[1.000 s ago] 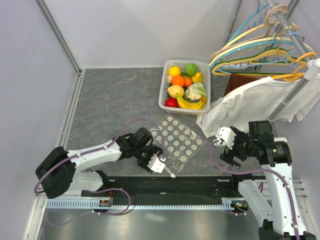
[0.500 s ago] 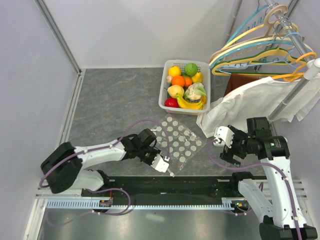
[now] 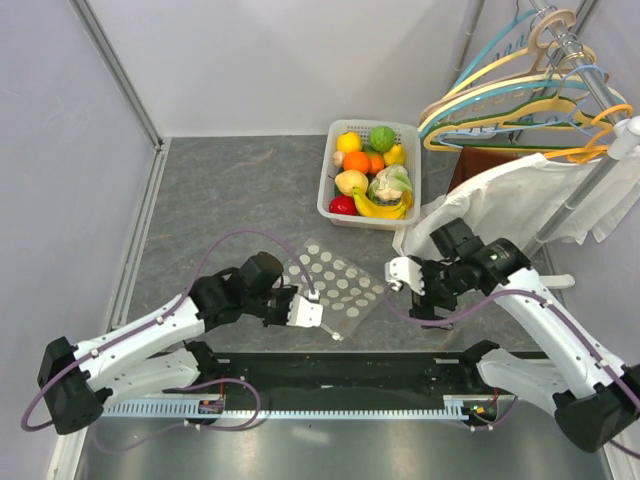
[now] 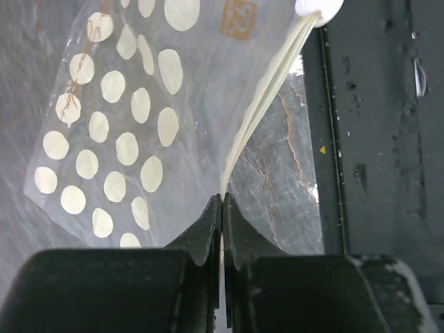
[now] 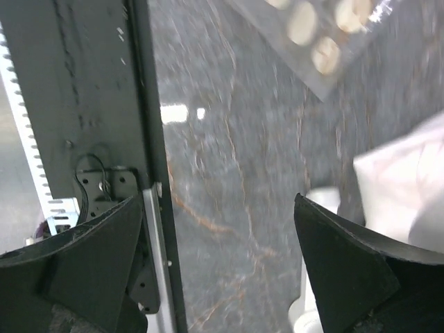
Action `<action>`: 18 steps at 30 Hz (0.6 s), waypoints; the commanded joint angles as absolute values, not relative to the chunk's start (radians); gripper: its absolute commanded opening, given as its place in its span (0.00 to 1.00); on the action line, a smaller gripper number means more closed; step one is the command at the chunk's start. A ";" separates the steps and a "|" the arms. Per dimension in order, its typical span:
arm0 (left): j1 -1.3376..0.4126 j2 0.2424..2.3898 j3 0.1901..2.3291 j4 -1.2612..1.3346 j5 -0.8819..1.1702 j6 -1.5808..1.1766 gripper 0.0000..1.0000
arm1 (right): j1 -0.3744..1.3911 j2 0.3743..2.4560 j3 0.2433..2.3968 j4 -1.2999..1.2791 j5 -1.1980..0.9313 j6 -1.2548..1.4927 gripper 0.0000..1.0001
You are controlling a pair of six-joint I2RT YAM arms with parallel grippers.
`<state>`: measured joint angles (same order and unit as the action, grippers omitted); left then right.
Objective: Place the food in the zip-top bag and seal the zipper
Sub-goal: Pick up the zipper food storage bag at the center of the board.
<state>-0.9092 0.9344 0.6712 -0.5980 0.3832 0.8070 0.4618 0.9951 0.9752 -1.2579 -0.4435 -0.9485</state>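
A grey marbled surface (image 3: 230, 190) is stretching between pale walls, and nearest the arms the left jaws are clenching the zipper (image 4: 267, 97) of the zip-top bag (image 3: 335, 280), having snapped shut within the last second; the wrist view is showing the pale strip running pinched from the tips up to the white slider tab (image 4: 319, 7). The one bag is no longer lying where it was: it is being drawn leftward and turned by that edge. Just beside its right corner the right jaws are standing released and empty, having swung in from the right. I am judging this as the mouth being secured so its other side can be pulled open; nothing is bagged yet. Farther back, one white basket (image 3: 326, 180) is holding all the food (image 3: 357, 160), roughly nine pieces counting one banana (image 3: 380, 208), some overlapping. Beyond, one white garment (image 3: 500, 200) is hanging beneath a cluster of hangers (image 3: 510, 100) too tangled for counting
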 commanded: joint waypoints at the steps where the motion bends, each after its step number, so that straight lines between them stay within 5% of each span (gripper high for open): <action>1: -0.798 0.937 0.793 -0.653 0.360 0.534 0.02 | 0.603 1.048 1.057 -1.102 -0.451 -0.764 0.97; 11: -0.329 1.072 1.034 -0.798 0.613 0.186 0.02 | 0.755 1.111 1.209 -0.729 -0.548 -0.405 0.95; 15: -0.313 1.055 1.069 -0.799 0.734 0.103 0.02 | 0.772 1.062 1.140 -0.431 -0.495 -0.292 0.95; 18: -0.313 1.039 1.081 -0.778 0.846 0.008 0.02 | 0.784 1.048 1.120 -0.258 -0.509 -0.102 0.86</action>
